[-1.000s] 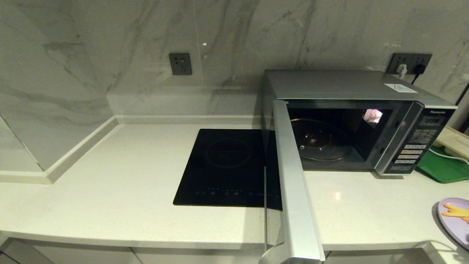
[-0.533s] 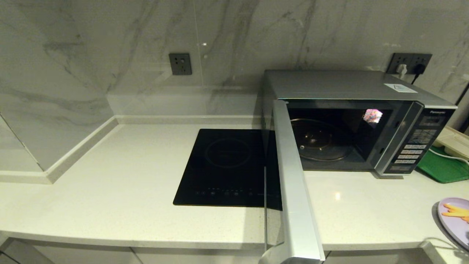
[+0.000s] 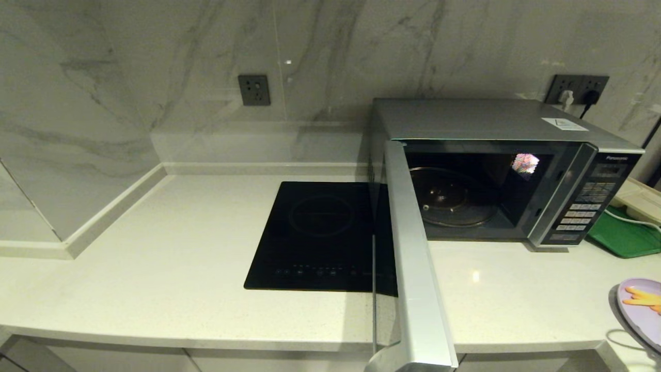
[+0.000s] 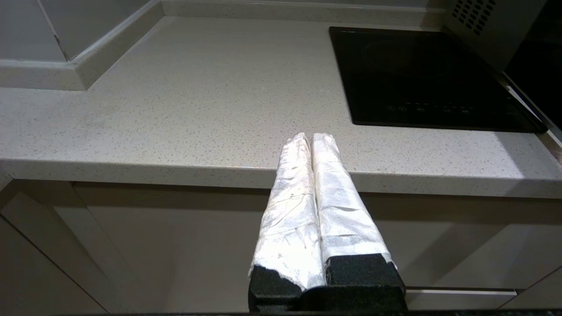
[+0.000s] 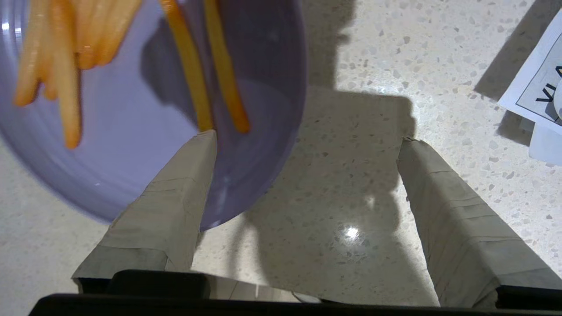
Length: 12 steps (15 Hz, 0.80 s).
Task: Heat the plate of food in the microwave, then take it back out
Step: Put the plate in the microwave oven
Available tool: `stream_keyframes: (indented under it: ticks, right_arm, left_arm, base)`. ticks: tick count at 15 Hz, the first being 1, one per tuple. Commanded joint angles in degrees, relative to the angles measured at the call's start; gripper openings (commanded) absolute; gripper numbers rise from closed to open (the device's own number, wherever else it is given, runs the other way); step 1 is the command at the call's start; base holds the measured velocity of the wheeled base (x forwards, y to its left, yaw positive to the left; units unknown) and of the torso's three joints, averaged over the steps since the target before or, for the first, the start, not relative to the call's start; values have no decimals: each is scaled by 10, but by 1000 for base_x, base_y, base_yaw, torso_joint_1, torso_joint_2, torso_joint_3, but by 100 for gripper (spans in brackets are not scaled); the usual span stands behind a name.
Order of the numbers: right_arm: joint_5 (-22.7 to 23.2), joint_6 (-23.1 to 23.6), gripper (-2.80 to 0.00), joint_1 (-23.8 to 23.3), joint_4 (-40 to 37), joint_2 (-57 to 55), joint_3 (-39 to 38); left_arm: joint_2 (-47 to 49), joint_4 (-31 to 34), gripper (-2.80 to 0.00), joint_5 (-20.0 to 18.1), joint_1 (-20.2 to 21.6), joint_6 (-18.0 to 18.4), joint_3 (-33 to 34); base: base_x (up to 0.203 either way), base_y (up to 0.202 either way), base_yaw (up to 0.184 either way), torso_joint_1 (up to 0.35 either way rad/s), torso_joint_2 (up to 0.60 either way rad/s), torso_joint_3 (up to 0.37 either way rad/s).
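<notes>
Spreading wide and pale under everything: speckled tabletop point(image 3: 155, 268), meeting a marbled wall point(image 3: 155, 77) at the back.

Standing on it toward the right: the microwave point(image 3: 490, 124), silver, its door point(image 3: 413, 268) swinging fully open toward the tabletop's front edge, showing the dark cavity and the glass turntable point(image 3: 449, 196) lying bare inside.

Lying flat just left of the oven, partly behind the open door: black induction hob point(image 3: 315, 232). Peeking out beyond the oven's right side: green tray point(image 3: 625, 237).

Resting on the tabletop near its front right corner, well apart from the oven: the plate of food point(image 3: 643, 310), lilac, carrying thin orange-yellow fries point(image 5: 66, 66).

Hovering just over the near rim of that plate in the right wrist view: right claw point(image 5: 307, 145), fingers spread wide, gripping nothing. Overlapping the plate's rim: one taped finger point(image 5: 175, 197); standing over bare stone beside the plate: the other. Whether the first finger is touching the plate cannot be told.

Sitting parked well above the tabletop's height: left claw point(image 4: 312, 140), taped fingers pressed together, pinching nothing.

Lying at the edge of the right wrist view: a printed white sheet point(image 5: 535, 92).
</notes>
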State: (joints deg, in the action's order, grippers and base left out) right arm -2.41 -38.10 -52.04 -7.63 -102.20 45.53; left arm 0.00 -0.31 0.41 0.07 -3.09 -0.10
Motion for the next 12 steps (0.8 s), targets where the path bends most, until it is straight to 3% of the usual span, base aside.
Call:
stream_keyframes:
  ticks: [1,7,12]
  right_arm:
    - [-2,-1,0,-6,0,-27,0]
    - [-6,-1,0,-14,1,-47,-4]
    - [-42,-2,0,-15,63,-71,-11]
  left_arm:
    - [0,0,-280,0,0,0,0]
    - [0,0,-280,0,0,0,0]
    - [0,0,-280,0,0,0,0]
  base:
    - [0,0,0,0,0,0]
    - [0,0,0,0,0,0]
    - [0,0,0,0,0,0]
